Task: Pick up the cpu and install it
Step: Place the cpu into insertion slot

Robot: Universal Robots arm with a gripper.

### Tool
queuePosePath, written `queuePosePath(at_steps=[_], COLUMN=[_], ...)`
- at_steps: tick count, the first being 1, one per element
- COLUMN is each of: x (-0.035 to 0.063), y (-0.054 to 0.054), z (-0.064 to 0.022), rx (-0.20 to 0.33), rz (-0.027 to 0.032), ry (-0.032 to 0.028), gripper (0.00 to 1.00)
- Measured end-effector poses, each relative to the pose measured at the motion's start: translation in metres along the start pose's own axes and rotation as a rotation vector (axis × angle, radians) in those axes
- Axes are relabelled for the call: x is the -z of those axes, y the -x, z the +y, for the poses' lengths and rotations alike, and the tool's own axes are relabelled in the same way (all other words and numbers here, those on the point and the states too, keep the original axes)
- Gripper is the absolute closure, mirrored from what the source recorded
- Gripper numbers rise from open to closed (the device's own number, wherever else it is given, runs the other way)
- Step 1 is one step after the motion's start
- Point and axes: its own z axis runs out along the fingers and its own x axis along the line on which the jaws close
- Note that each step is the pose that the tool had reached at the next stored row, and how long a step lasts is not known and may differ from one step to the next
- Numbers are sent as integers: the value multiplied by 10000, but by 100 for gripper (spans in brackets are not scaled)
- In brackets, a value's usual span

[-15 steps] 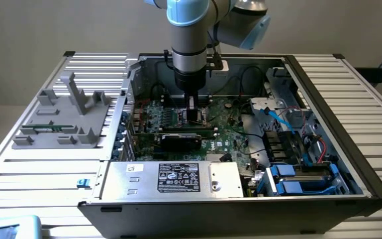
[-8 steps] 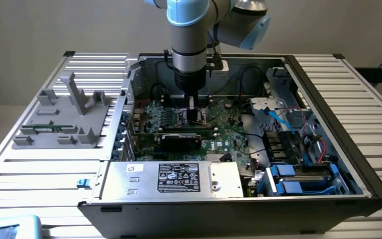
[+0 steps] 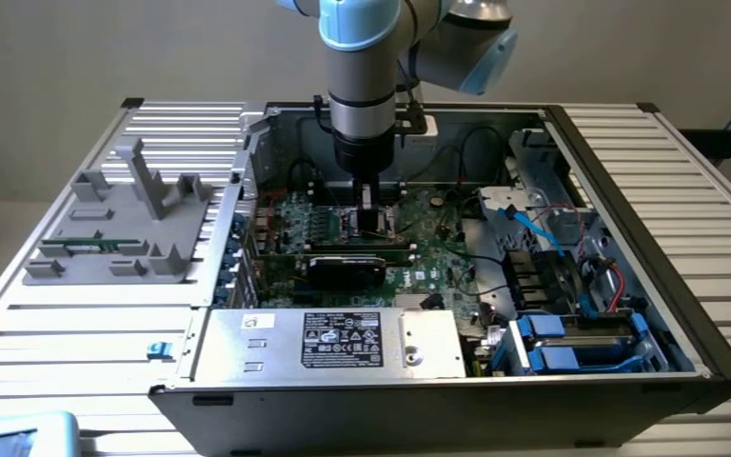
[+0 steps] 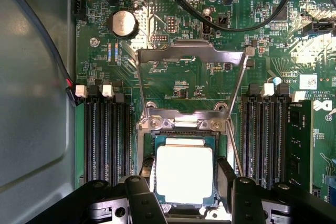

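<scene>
Gripper (image 4: pixel 186 179): closed on the cpu, reaching down into the open case at the board's centre in the exterior view (image 3: pixel 368 214).
Fingers (image 4: pixel 227 174): one black pad against each of two opposite cpu edges, with no gap visible at either.
Cpu (image 4: pixel 185 174): silver lid up, lying within the socket outline between the pads. It looks level, but whether it is fully seated cannot be told.
Socket (image 4: pixel 181 124): its walls stand just beside the pads, so there is little room around the chip.
Lever (image 4: pixel 234 145): a thin rod running close past one pad.
Frame (image 4: pixel 191 53): swung up and back, clear of the chip, and standing unsupported.
Slots (image 4: pixel 107 135): memory banks flank the socket on both sides, near the gripper body.
Cable (image 4: pixel 236 24): a black loop crossing the board beyond the frame, well apart from the gripper.
Risk 1: a chip set slightly skewed or off its keys would likely bend socket contacts if pressed down.
Risk 2: a pad could catch the socket wall or lever and drag the chip sideways.
Risk 3: uneven pad friction could tip one cpu edge out of the seat.
Risk 4: the frame could drop forward onto the pads if the case is jolted.
</scene>
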Motion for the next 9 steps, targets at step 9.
queuePosePath(at_steps=[9], x=[0], y=[1], z=[0], rx=[0], rz=[1], ry=[2], gripper=[45])
